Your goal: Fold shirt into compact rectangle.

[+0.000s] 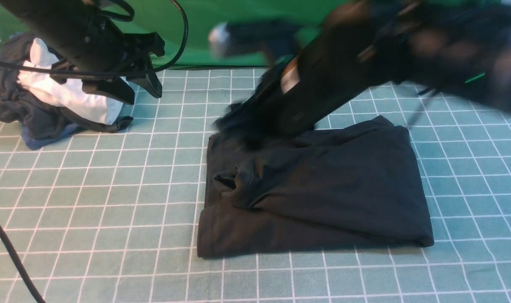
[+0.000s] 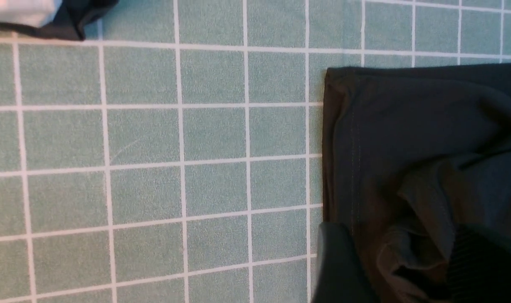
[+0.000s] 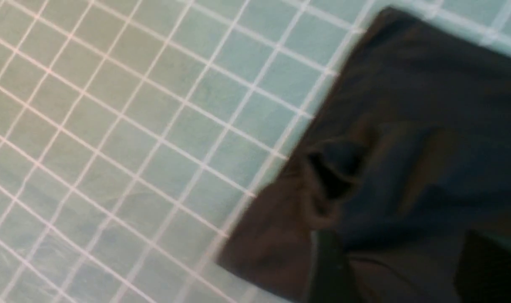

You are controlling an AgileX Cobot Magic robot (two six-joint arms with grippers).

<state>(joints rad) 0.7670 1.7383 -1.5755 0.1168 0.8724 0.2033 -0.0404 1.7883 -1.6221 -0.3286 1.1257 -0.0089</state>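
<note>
- Your left gripper (image 1: 131, 90) hangs above the mat's far left, fingers apart w/ nothing between them; it's clear of the shirt, just in front of the clothes heap.
- Your right gripper (image 1: 238, 130) is smeared by motion blur in the front view, well above the shirt's far left corner. In the right wrist view two dark fingers (image 3: 329, 265) show spread over the fabric w/ a gap between them, so it reads as let go, not clamped. The tips don't touch the cloth.
- The shirt (image 1: 318, 185) lies on the mat, centre to right of centre, folded into a rough rectangle, black, several layers.
- Its near edge runs fairly straight; the left edge is stepped, lower layer sticking out past the upper one.
- A small bunched fold (image 1: 232, 183) stands up near the shirt's left side, approx. mid-way front to back. Same pucker shows in the right wrist view (image 3: 327, 176).
- Left wrist view: shirt's hemmed edge (image 2: 339, 143) lines up along a grid line, stitching visible.
- Clothes heap (image 1: 53, 92), white, dark grey and blue, sits at the mat's far left, well apart from the shirt.
- Grid mat (image 1: 112, 210) is teal w/ white lines; green backdrop (image 1: 222, 12) behind.
- A black cable (image 1: 11, 256) crosses the near left corner.
</note>
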